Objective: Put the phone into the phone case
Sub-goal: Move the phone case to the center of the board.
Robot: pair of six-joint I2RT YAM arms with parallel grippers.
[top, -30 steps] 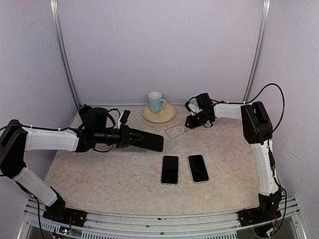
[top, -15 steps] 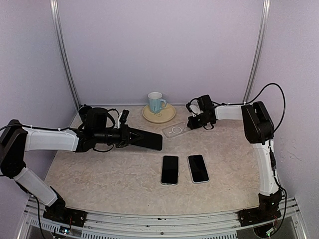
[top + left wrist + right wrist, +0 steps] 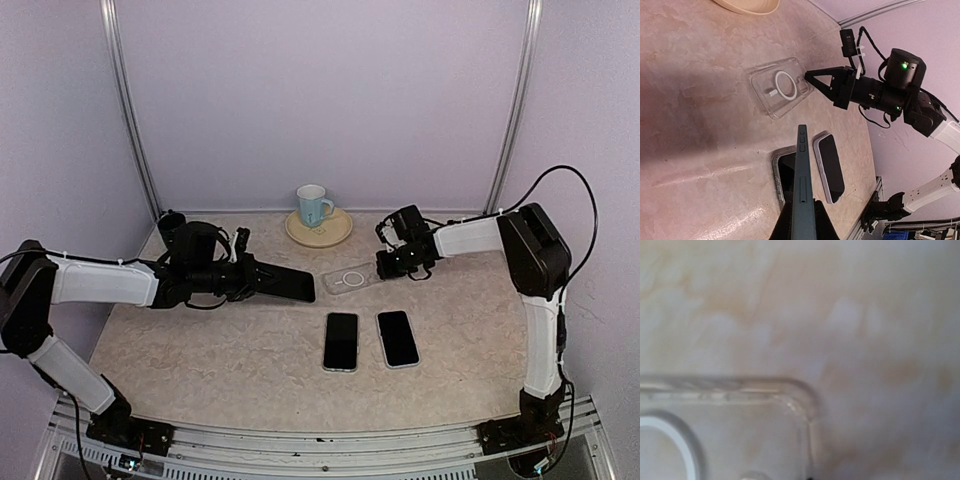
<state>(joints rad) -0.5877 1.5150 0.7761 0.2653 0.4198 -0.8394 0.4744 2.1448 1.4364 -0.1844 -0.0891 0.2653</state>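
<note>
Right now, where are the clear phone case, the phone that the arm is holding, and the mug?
clear phone case (image 3: 348,279): top view, middle of its back panel.
held phone (image 3: 289,283): top view, its dark flat side.
mug (image 3: 312,207): top view, its blue side wall.

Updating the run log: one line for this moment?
left gripper: shut on phone, held edge-on above table | right gripper: shut on case edge | step: phone not yet in case
</note>
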